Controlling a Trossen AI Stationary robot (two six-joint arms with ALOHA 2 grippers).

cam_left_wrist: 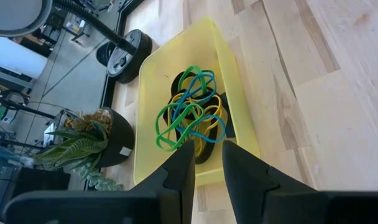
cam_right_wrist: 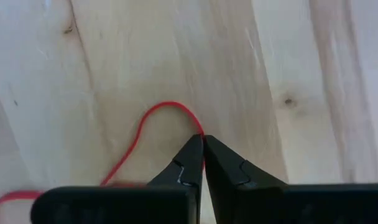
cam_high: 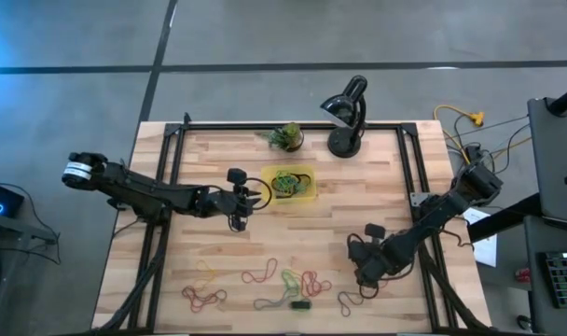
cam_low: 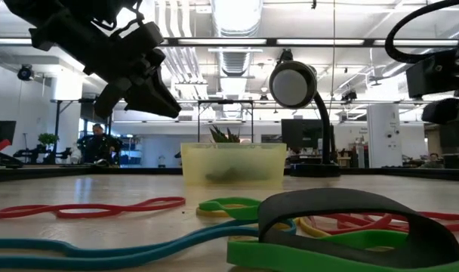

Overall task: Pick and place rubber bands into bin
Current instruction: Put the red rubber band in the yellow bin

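The left claw [cam_high: 256, 193] hangs above the tabletop [cam_high: 358, 196] just beside the bin [cam_high: 309, 193]; its fingers [cam_left_wrist: 179, 171] stand a little apart with nothing between them. Straight ahead of it the bin [cam_left_wrist: 235, 87] holds a tangle of green, blue and yellow rubber bands [cam_left_wrist: 189, 115] lying over a larger dark ring. Past the bin from this claw stand a small potted plant [cam_high: 286, 136] and a black desk lamp [cam_high: 347, 112].

The right claw [cam_right_wrist: 203, 144] is down at the wood, its tips pressed together on a thin red rubber band [cam_right_wrist: 161, 112] whose loop curves away just in front of the tips. In the high view this claw [cam_high: 366, 276] sits near the front edge of the tabletop. To its side, toward the left arm, more loose bands [cam_high: 265, 275] lie scattered in red, green, yellow and blue, well apart from the bin. From table height a dark band over a green one [cam_low: 350, 227] fills the foreground.
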